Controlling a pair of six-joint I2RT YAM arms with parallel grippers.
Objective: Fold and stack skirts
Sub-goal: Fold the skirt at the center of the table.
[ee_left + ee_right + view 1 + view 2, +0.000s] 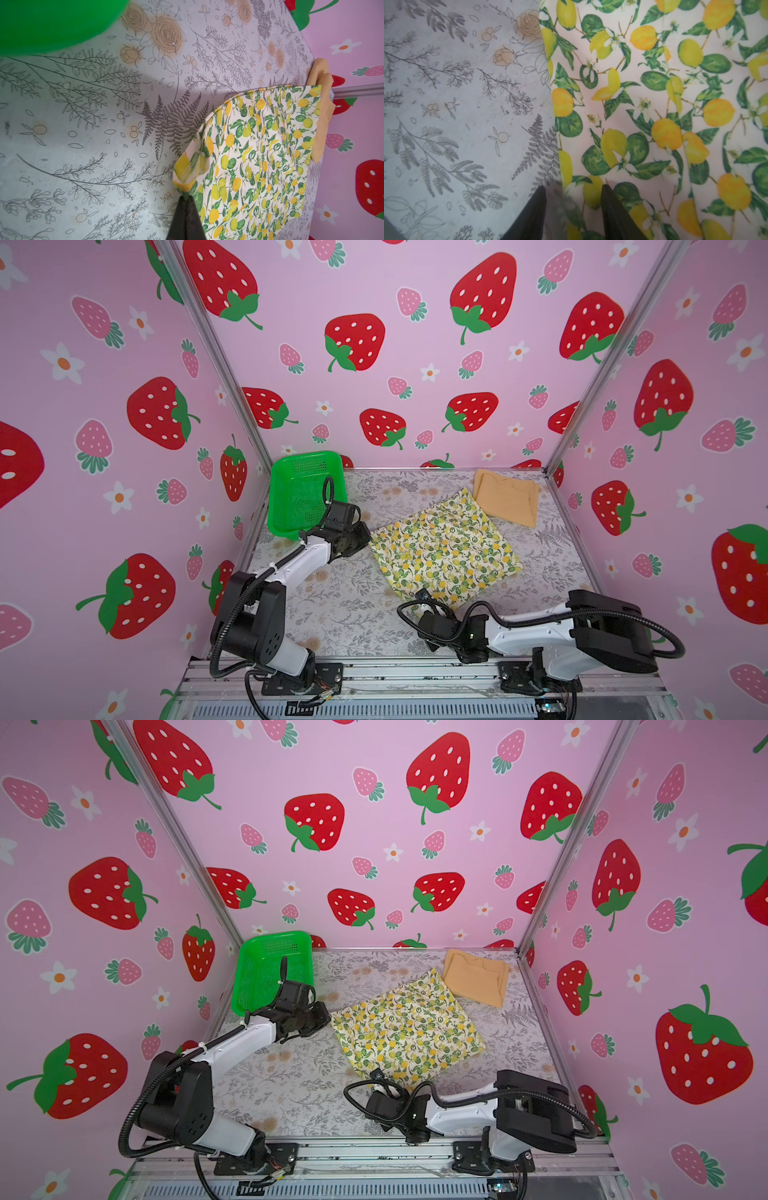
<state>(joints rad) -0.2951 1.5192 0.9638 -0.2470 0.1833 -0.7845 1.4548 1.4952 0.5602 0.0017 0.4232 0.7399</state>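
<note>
The lemon-print skirt lies flat in the middle of the table, turned like a diamond. My left gripper is shut on its left corner, which bunches up at the tips; in a top view this gripper sits at the cloth's left edge. My right gripper stands open, its fingers straddling the near edge of the skirt, with cloth between them. From above, that gripper is at the near corner. The mustard skirt lies folded at the back right, touching the lemon skirt's far corner.
A green mesh basket stands tilted at the back left, just behind my left wrist. The floral table cover is walled by strawberry-print panels on three sides. An aluminium rail runs along the front.
</note>
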